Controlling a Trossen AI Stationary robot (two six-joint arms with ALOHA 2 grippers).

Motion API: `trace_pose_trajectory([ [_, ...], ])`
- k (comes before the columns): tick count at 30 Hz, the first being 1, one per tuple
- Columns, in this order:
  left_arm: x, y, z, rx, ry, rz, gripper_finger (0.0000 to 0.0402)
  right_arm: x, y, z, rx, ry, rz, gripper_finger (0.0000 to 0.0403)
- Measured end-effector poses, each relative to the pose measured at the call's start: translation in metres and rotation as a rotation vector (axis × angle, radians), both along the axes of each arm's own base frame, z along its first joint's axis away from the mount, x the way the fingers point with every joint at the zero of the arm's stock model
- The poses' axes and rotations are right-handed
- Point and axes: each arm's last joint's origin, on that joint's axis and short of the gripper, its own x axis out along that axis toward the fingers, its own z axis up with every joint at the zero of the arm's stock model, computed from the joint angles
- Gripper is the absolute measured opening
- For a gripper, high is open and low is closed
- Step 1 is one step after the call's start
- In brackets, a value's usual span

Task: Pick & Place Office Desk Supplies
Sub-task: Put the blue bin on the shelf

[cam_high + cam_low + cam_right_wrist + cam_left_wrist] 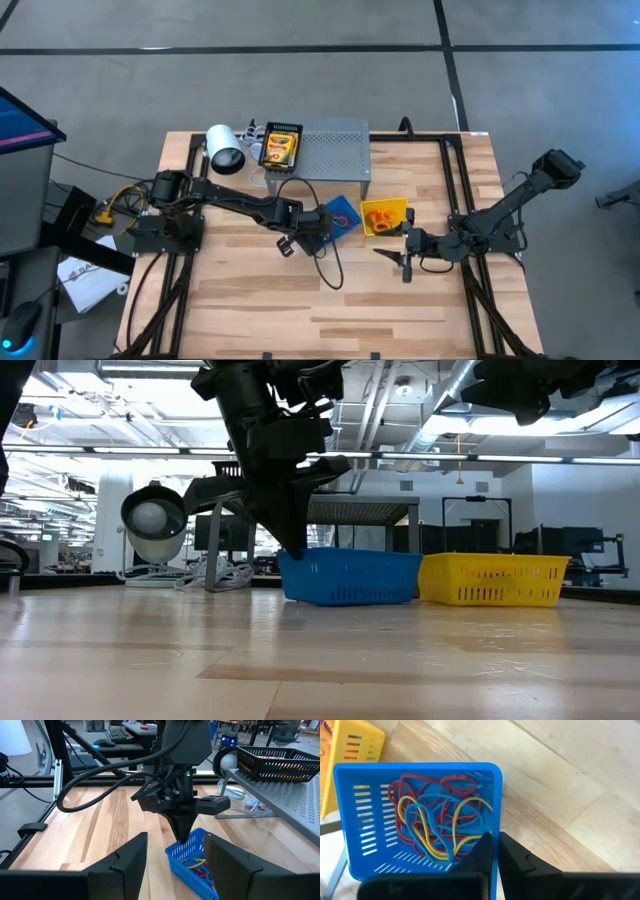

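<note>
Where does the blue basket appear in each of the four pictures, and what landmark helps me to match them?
High view: blue basket near the table centre, left of the yellow basket.
Low view: centre, beside the yellow basket.
Left wrist view: fills the left, holding coloured rubber bands.
Right wrist view: low centre.
Shared landmark: the left gripper, shut on the basket's rim.

The blue basket (420,815) is cut off at the left wrist picture's lower edge. The left hand's (495,852) fingertips hide part of its wall. The yellow basket's (384,216) contents are orange ring-shaped items.
</note>
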Motion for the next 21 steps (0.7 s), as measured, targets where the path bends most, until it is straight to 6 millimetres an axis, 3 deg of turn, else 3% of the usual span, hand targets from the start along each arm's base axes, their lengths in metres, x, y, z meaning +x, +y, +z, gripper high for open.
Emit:
trace_pose_trajectory([
  [21, -0.006, -0.041, 0.000, -0.091, -0.015, 0.100, 0.0006, 0.002, -0.004, 0.000, 0.006, -0.001, -0.022, 0.0188],
])
